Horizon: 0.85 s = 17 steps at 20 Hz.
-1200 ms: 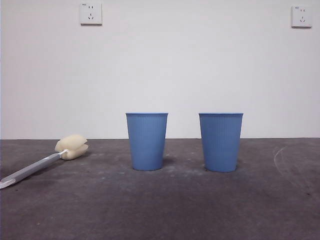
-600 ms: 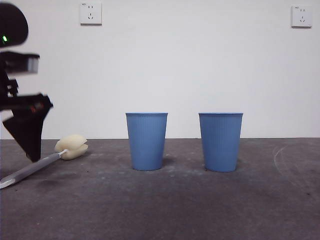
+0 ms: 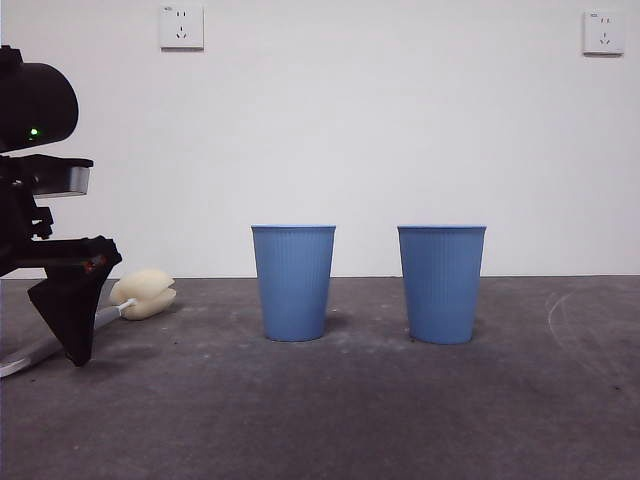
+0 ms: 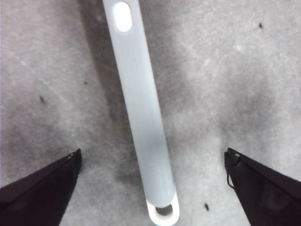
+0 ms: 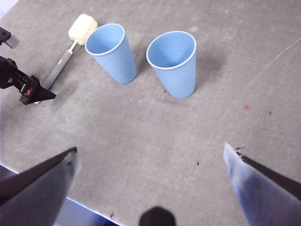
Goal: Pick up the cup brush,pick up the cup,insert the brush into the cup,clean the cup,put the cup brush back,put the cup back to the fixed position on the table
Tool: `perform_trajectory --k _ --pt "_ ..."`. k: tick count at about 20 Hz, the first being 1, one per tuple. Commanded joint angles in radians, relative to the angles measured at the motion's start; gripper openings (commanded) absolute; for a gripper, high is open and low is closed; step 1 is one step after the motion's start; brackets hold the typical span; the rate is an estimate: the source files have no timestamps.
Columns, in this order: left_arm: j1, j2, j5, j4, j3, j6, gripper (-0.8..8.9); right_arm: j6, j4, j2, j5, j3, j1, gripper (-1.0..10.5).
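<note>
Left gripper (image 4: 153, 188) hangs spread wide astride the cup brush (image 4: 141, 117) lying flat on the surface (image 4: 244, 70), placed to clamp its grey handle; right gripper (image 5: 150, 188) waits open.

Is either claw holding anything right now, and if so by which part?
Nothing is held. The left claw is open astride the cup brush handle, which lies on the table. The right claw is open and far off.

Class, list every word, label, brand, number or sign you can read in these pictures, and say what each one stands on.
None can be read.
The two blue ribbed plastic cups, the grey-handled cup brush and the dark grey table bear no print.
The two white wall sockets carry tiny marks, too small to read.
</note>
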Motion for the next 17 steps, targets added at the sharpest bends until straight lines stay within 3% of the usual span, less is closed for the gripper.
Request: perform_trajectory --k 1,3,5,8,17 --pt "-0.008 0.021 0.001 0.005 0.001 -0.023 4.88 0.004 0.004 0.005 -0.001 0.004 0.001 5.7" --pt "-0.014 0.029 0.002 0.006 0.001 -0.023 3.19 0.004 0.004 0.006 -0.001 0.004 0.001 5.7" --pt "-0.016 0.035 0.002 0.003 0.001 -0.04 2.99 0.004 0.004 0.006 -0.001 0.004 0.001 5.7" --pt "-0.018 0.036 0.009 0.002 0.001 -0.041 1.26 0.003 0.005 0.006 -0.001 0.004 0.001 5.6" --pt "-0.016 0.005 0.008 -0.012 0.002 -0.048 1.12 0.003 0.005 0.006 -0.001 0.004 0.001 5.6"
